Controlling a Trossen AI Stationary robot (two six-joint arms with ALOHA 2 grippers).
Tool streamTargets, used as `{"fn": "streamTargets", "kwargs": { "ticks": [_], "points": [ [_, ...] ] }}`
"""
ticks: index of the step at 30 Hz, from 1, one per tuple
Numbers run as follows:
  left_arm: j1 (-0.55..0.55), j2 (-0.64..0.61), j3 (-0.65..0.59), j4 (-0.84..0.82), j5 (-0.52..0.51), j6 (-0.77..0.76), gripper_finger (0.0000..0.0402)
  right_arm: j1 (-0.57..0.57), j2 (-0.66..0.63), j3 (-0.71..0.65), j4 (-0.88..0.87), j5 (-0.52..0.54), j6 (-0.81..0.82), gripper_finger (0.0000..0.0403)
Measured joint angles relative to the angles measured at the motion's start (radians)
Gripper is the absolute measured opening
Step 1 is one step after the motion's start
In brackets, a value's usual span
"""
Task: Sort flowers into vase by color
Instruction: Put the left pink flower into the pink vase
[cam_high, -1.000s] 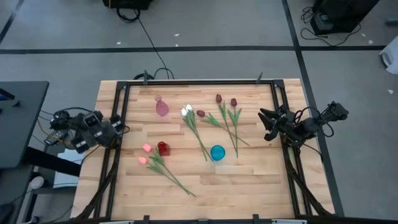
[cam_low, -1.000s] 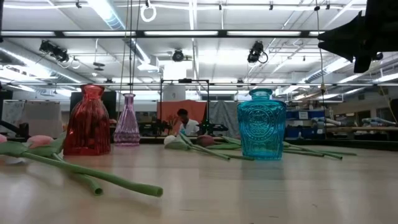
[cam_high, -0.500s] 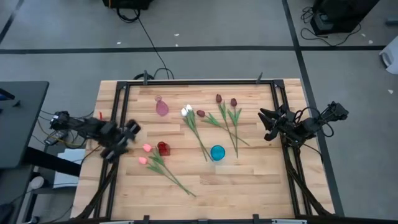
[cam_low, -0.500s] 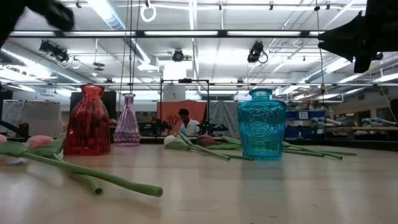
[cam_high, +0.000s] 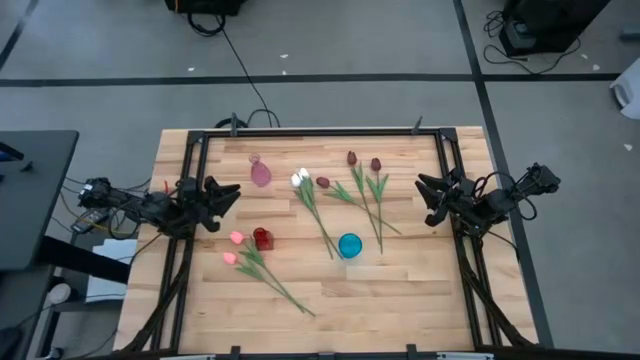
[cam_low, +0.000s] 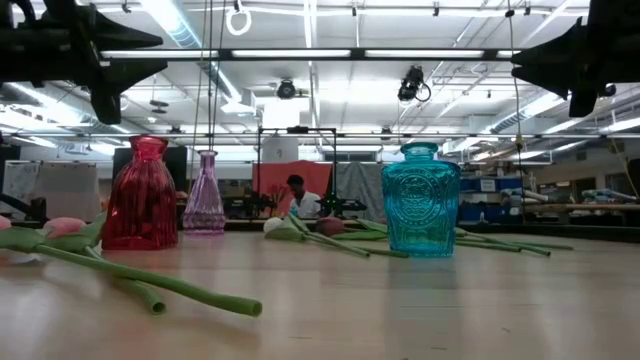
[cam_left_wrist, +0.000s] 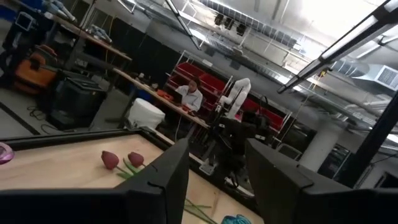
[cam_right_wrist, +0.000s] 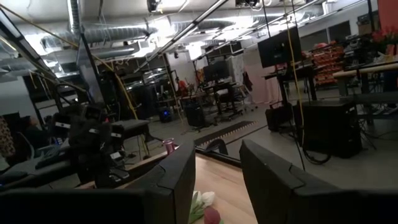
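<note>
Seven tulips lie flat on the wooden table: two pink ones (cam_high: 235, 247) beside the red vase (cam_high: 262, 238), two white ones (cam_high: 300, 180) at the middle, and three maroon ones (cam_high: 352, 158) toward the far right. A lilac vase (cam_high: 260, 172) and a teal vase (cam_high: 349, 245) stand upright. My left gripper (cam_high: 232, 190) hovers open over the table's left part, above and left of the red vase. My right gripper (cam_high: 422, 195) waits open in the air at the right edge. Both show high up in the low view, the left gripper (cam_low: 150, 55) and the right gripper (cam_low: 520, 60).
A black frame rail (cam_high: 320, 131) runs round the table's edge. The long green stems (cam_high: 325, 232) cross the middle between the vases. Bare wood (cam_high: 400, 300) lies at the near right. A person (cam_low: 296, 197) sits far behind the table.
My left arm has swung in from beyond the table's left edge toward the right, and its gripper now hangs over the table's left part, pointing at the middle. The flowers, the vases and my right arm have stayed where they were.
</note>
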Motion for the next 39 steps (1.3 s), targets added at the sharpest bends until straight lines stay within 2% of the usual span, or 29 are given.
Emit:
{"fn": "streamTargets", "kwargs": {
  "ticks": [11, 18, 21, 25, 28, 32, 35, 39],
  "points": [
    [0.0, 0.0, 0.0, 0.018, -0.029, -0.001, 0.0163, 0.0, 0.0, 0.0, 0.003, 0.0, -0.017, 0.014],
    [0.0, 0.0, 0.0, -0.005, -0.004, 0.001, 0.0163, -0.009, 0.0, 0.0, 0.157, 0.009, -0.042, 0.014],
    [0.0, 0.003, 0.0, 0.015, -0.012, 0.079, 0.0163, -0.022, 0.0, 0.0, 0.191, -0.024, -0.069, 0.014],
    [0.001, 0.048, 0.014, 0.096, -0.002, 0.094, 0.0163, -0.047, 0.0, 0.006, 0.196, -0.103, -0.086, 0.014],
    [0.001, 0.142, 0.076, 0.085, -0.014, 0.096, 0.0163, -0.067, 0.008, 0.045, 0.164, -0.124, -0.097, 0.014],
    [0.001, 0.346, 0.218, 0.029, -0.063, 0.107, 0.0163, -0.093, 0.055, 0.143, 0.016, -0.134, -0.091, 0.014],
    [0.008, 0.523, 0.341, -0.035, -0.117, 0.107, 0.0163, -0.113, 0.126, 0.213, -0.039, -0.125, -0.09, 0.014],
    [0.019, 0.743, 0.463, -0.086, -0.129, 0.075, 0.0163, -0.138, 0.259, 0.297, -0.041, -0.124, -0.107, 0.014]
  ]
}}
